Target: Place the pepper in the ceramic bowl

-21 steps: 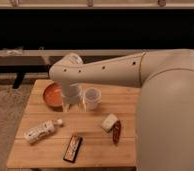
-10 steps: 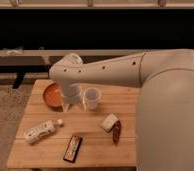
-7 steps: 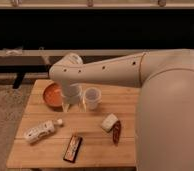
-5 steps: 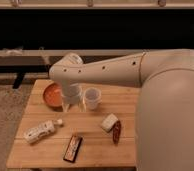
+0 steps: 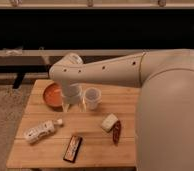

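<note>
One side of the ceramic bowl (image 5: 51, 95) sits hidden — behind the gripper (image 5: 73, 106).

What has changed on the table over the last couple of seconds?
Nothing has visibly changed. The gripper hangs well above the table, between the ceramic bowl and the white cup. The pepper lies at the front right, beside the white lump.
</note>
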You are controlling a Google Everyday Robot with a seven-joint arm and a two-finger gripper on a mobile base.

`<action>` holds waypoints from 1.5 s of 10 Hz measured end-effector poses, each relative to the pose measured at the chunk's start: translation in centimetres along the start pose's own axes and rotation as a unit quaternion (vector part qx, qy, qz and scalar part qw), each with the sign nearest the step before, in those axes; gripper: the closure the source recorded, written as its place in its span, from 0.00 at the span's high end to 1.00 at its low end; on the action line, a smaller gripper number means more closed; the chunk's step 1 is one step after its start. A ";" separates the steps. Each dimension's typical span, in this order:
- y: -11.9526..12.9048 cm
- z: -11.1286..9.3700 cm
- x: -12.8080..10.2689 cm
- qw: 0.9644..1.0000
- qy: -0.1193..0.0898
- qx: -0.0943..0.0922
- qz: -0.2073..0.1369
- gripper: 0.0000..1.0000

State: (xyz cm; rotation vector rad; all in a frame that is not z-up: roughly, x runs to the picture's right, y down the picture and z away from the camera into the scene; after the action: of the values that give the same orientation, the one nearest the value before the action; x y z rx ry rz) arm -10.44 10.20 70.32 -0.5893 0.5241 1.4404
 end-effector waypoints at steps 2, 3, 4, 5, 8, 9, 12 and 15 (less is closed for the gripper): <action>0.0 0.0 0.0 1.000 0.000 0.000 0.000 0.65; 0.0 0.0 0.0 1.000 0.000 0.000 0.000 0.65; 0.0 0.1 -0.1 1.000 0.000 0.001 0.001 0.65; -0.5 0.5 -0.1 1.000 0.003 0.003 0.012 0.65; -6.4 2.6 -0.7 0.998 0.006 0.008 0.067 0.65; -8.8 3.3 -0.3 0.996 0.010 0.010 0.087 0.65; -15.3 5.9 0.7 0.989 0.025 0.010 0.144 0.65; -18.7 8.4 1.2 0.985 0.039 0.001 0.169 0.65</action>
State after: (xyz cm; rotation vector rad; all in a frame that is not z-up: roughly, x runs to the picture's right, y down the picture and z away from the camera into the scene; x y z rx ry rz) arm 8.13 15.90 76.93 -0.5744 0.7127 1.7417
